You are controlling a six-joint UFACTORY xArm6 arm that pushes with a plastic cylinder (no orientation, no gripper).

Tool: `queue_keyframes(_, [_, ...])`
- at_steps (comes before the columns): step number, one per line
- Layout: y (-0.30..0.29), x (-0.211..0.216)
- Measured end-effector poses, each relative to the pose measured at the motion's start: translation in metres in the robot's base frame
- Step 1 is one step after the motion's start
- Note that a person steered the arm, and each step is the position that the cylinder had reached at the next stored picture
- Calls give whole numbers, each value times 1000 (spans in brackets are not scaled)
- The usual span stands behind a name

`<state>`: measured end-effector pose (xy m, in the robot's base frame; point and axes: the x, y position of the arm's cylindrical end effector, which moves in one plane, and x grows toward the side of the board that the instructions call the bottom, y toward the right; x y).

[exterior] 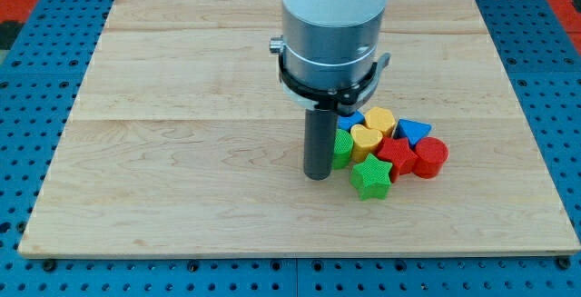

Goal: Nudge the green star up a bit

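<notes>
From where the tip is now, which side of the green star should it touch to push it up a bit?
Press the star's bottom edge, coming from the view's bottom. The green star lies lowest in the cluster, its lower points free, with the red star and yellow heart close above. My tip stands at its left, so it must circle below first.

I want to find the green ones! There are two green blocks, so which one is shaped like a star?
The green star is the one at the pile's bottom edge. The other green block sits higher, right beside my tip.

two green blocks [370, 179], two yellow blocks [379, 121], two red blocks [431, 157], two blue blocks [413, 131]
</notes>
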<state>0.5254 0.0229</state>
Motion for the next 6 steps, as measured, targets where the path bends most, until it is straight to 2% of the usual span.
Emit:
queue_keyframes(1, [0, 44])
queue_keyframes(2, [49, 65])
queue_keyframes(3, [67, 65])
queue_keyframes(6, [52, 44])
